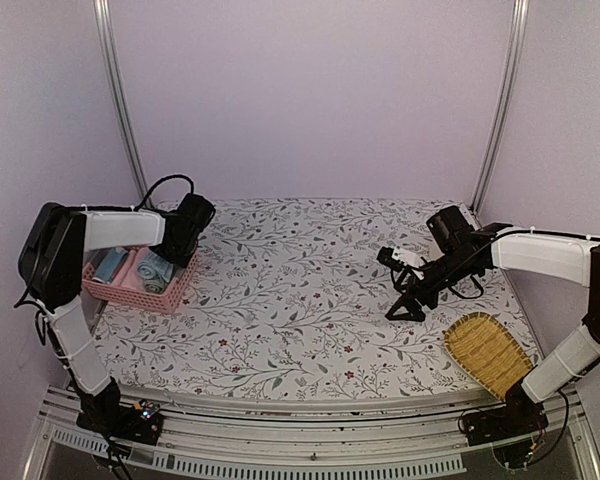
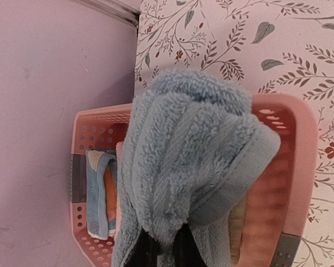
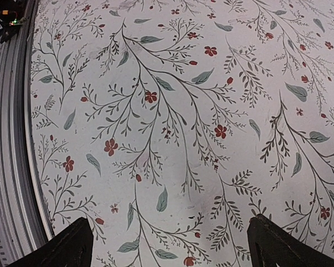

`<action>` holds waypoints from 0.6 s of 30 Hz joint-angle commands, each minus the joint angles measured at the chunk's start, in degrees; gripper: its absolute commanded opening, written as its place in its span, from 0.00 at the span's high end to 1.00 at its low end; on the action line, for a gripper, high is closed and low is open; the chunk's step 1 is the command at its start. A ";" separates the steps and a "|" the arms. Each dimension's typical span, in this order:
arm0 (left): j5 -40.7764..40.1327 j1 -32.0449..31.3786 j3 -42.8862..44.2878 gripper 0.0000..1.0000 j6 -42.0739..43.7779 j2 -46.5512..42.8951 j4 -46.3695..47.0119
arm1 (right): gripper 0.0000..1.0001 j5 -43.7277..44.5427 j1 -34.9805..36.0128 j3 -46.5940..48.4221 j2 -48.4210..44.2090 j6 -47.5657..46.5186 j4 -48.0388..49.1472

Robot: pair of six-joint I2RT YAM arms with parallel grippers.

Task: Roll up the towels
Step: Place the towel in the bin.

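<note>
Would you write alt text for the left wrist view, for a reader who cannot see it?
A fluffy light blue terry-cloth towel, pinched in the shut left gripper, fills the view above a pink perforated plastic basket standing on a floral-print tablecloth.

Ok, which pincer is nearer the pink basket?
Left. The left pincer is over the pink basket, shut on a blue towel; the right pincer hangs open far across the table.

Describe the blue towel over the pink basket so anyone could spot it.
Start at the flower-patterned table, then find the pink plastic lattice basket at its left edge. Over it, shut jaws on the left arm pinch a fluffy light blue terry-cloth towel, bunched up. Unlike the thinner blue-and-orange folded cloth inside, it is thick and plain.
</note>
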 commanded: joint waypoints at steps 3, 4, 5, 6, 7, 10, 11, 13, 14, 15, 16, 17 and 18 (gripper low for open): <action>3.86 0.71 -0.70 1.00 -0.62 0.87 3.32 | 0.01 0.24 0.09 -0.12 1.27 -0.28 -0.34; 4.24 0.72 -0.80 1.00 -0.75 1.12 3.41 | 0.01 0.21 0.09 -0.13 1.42 -0.36 -0.41; 4.53 0.73 -0.83 1.00 -0.88 1.46 3.42 | 0.01 0.21 0.13 -0.15 1.54 -0.37 -0.42; 4.80 0.73 -0.83 1.00 -1.03 1.85 3.47 | 0.01 0.28 0.09 -0.12 1.63 -0.44 -0.51; 5.05 0.71 -0.83 1.00 -1.19 2.21 3.50 | 0.01 0.29 0.09 -0.14 1.73 -0.46 -0.53; 6.13 0.73 -0.74 1.00 -1.74 3.14 3.55 | 0.01 0.29 0.09 -0.11 2.08 -0.46 -0.58; 6.65 0.73 -0.74 1.00 -1.97 3.32 3.74 | 0.01 0.29 0.09 -0.16 2.17 -0.46 -0.71; 8.40 0.85 -0.95 1.00 -2.50 3.34 4.37 | 0.01 0.30 0.08 -0.07 2.43 -0.48 -0.77; 9.78 0.90 -1.04 1.00 -2.91 3.25 4.62 | 0.01 0.29 0.08 -0.03 2.59 -0.46 -0.88; 10.82 1.02 -1.09 1.00 -3.38 3.15 4.79 | 0.01 0.30 0.13 -0.02 2.73 -0.51 -0.97; 12.07 1.22 -1.09 1.00 -3.97 2.99 4.90 | 0.01 0.34 0.15 0.01 2.85 -0.48 -0.97; 13.16 1.40 -1.01 1.00 -4.54 2.85 4.91 | 0.01 0.28 0.09 0.05 2.99 -0.46 -1.04; 14.27 1.65 -0.96 1.00 -5.06 2.70 4.84 | 0.01 0.32 0.09 0.06 3.05 -0.54 -1.06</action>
